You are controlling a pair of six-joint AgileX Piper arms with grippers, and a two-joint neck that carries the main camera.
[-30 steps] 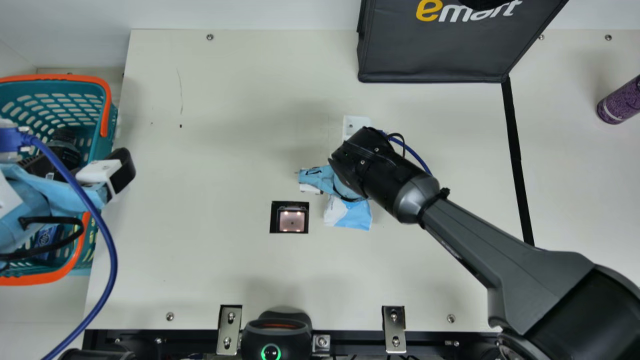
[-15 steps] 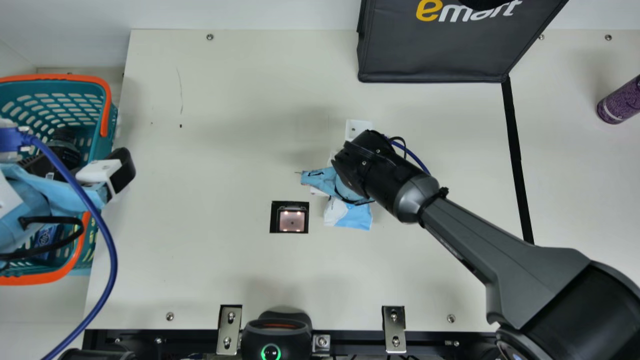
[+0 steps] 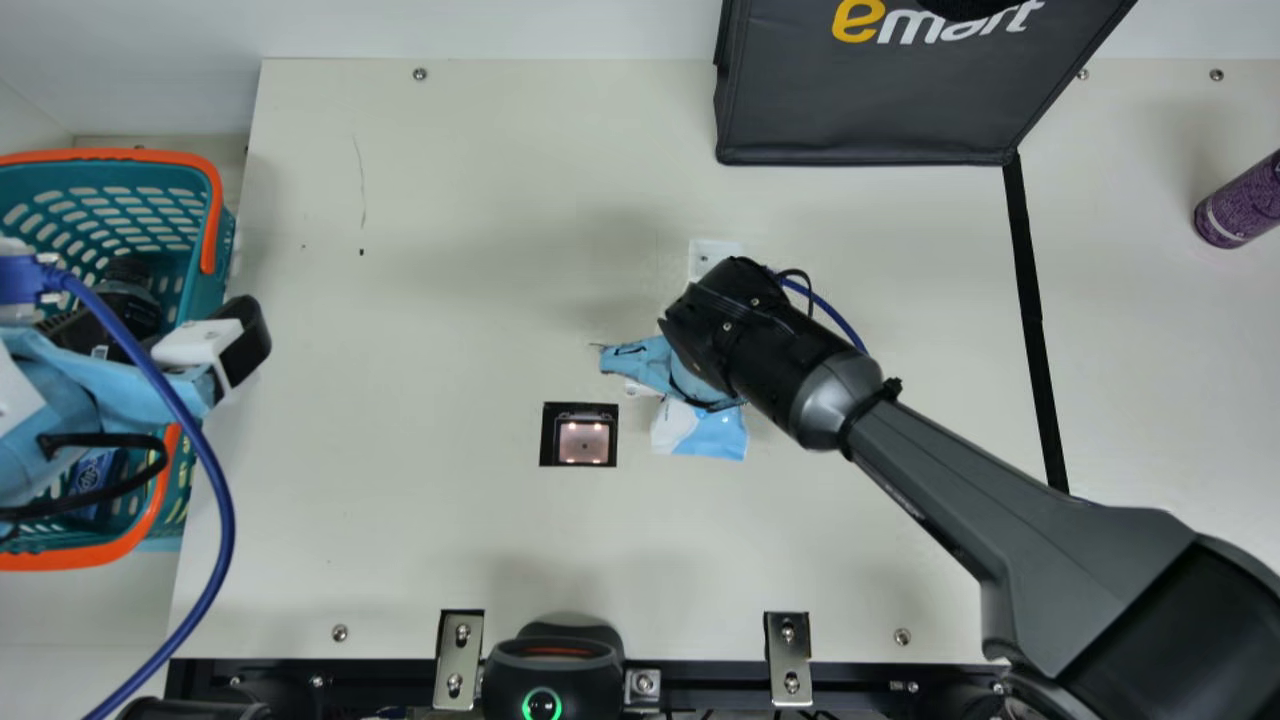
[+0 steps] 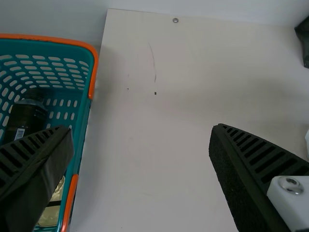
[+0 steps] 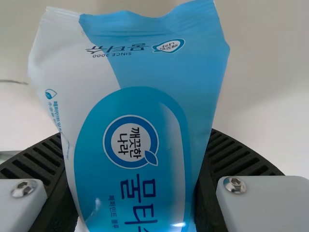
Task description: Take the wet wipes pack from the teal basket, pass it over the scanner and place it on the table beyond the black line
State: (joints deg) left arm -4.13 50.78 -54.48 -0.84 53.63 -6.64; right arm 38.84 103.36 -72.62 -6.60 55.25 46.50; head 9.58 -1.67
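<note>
Right of the scanner window [image 3: 584, 441] in the main view is my right gripper [image 3: 655, 364], under its blue cover. The wet wipes pack [image 3: 705, 432] pokes out below it, largely hidden by the arm. In the right wrist view the blue-and-white pack [image 5: 140, 106] is squeezed between both ribbed fingers of my right gripper [image 5: 133, 140]. My left gripper [image 3: 215, 345] hangs over the right rim of the teal basket [image 3: 208, 290]. In the left wrist view the fingers of my left gripper [image 4: 141, 133] stand wide apart, nothing between them, with the basket [image 4: 82, 140] beside and below one finger.
Dark bottles and a blue packet [image 3: 92, 485] lie in the basket. A black bag [image 3: 870, 110] stands at the back. The black line [image 3: 1030, 300] runs down the table's right part, with a purple can [image 3: 1240, 200] beyond it. A round black device [image 3: 553, 665] sits at the front edge.
My right gripper and the pack have shifted only slightly, the pack a little to the right. The left arm has kept still.
</note>
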